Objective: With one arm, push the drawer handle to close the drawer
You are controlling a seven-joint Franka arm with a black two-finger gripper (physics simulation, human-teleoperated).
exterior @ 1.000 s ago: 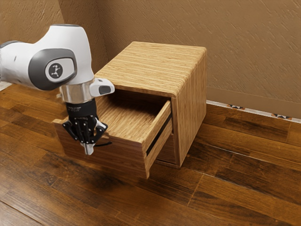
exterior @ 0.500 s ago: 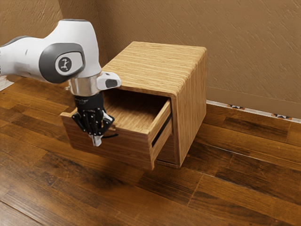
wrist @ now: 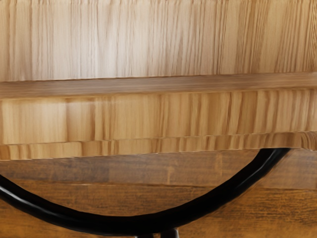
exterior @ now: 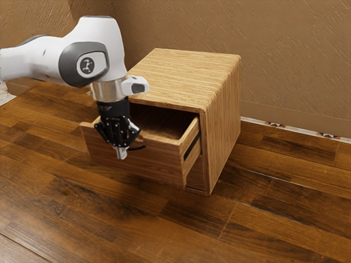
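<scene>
In the exterior view my gripper (exterior: 121, 154) points down at the outer side of the drawer front (exterior: 159, 162), its fingertips together. The black curved handle (exterior: 139, 147) shows beside the fingers. The upper drawer stands partly out of the wooden cabinet (exterior: 222, 118). From the wrist view, the handle (wrist: 124, 224) bows out from the drawer front's top edge (wrist: 198, 145), and the tips of my shut gripper (wrist: 157, 235) are against or very near the outside of its curve. Contact itself is hard to tell.
The cabinet's flat top (exterior: 186, 74) rises behind the drawer, close to my hand. Beneath the raised drawer lies the wood floor (exterior: 109, 213). A brown wall (exterior: 296, 60) stands behind the cabinet.
My hand has moved toward the cabinet, and the drawer has slid inward with it, so less of it sticks out. The fingers have stayed together.
</scene>
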